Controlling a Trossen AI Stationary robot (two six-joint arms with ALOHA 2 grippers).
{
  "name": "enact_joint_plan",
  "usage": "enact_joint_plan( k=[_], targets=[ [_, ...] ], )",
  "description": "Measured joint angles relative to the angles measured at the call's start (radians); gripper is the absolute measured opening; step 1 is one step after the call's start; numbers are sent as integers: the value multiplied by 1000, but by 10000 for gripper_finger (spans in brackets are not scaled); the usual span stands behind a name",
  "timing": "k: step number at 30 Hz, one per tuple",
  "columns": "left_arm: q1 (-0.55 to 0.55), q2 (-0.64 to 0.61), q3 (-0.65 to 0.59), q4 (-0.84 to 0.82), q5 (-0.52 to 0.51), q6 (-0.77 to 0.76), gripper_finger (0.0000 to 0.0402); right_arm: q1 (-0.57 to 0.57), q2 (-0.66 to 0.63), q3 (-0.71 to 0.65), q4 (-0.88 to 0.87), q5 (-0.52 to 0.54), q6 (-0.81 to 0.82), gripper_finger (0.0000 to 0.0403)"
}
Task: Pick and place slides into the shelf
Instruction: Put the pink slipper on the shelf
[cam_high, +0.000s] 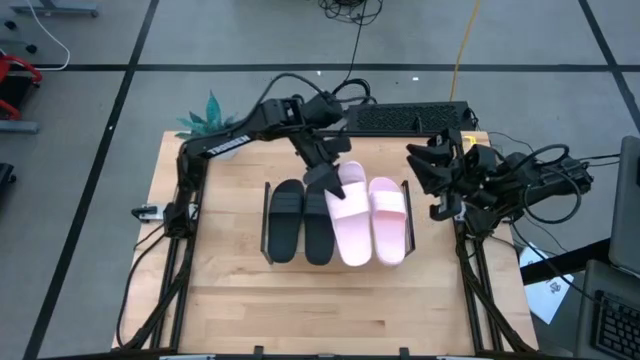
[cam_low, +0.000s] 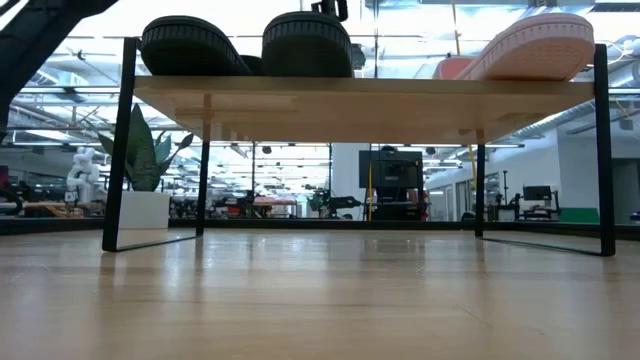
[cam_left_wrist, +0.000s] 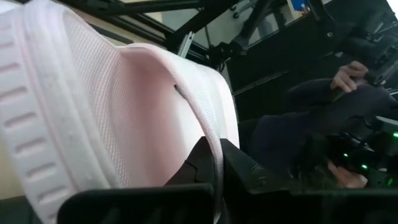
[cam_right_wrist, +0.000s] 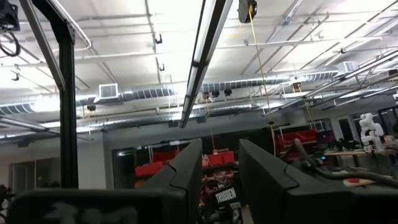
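Note:
The shelf (cam_high: 266, 190) stands mid-table, its board (cam_low: 360, 95) on thin black legs. Two black slides (cam_high: 300, 222) lie side by side on its left half, soles showing at its near edge (cam_low: 250, 45). A pale pink slide (cam_high: 388, 222) lies on the right half. The second pink slide (cam_high: 350, 215) hangs between them, slanted, its far end under my left gripper (cam_high: 330, 180), which is shut on it. My right gripper (cam_high: 430, 170) waits open beyond the shelf's right end, pointing upward into the room (cam_right_wrist: 221, 180). My left gripper pinches a thin pale edge of the second pink slide (cam_left_wrist: 214, 155) between its two fingers, near the slide's far end. The fingers come from above and from the far-left. The slide's near part (cam_high: 355, 250) hangs in the air above the shelf.
A potted plant (cam_high: 205, 115) stands at the table's far-left corner. A black keyboard-like unit (cam_high: 405, 118) lies along the far edge. Cables hang around the right arm's base (cam_high: 530, 185). Bare wooden tabletop (cam_high: 330, 310) stretches in front of the shelf. A person sits beyond the table (cam_left_wrist: 348, 81).

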Motion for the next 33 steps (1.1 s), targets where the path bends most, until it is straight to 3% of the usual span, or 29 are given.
enact_joint_plan(
  k=[14,33],
  targets=[
    [9,82,1,33,50,60,0,0,0,0,-27,-1,3,93],
    [51,163,0,-32,41,150,0,0,0,0,-34,-2,7,93]
  ],
)
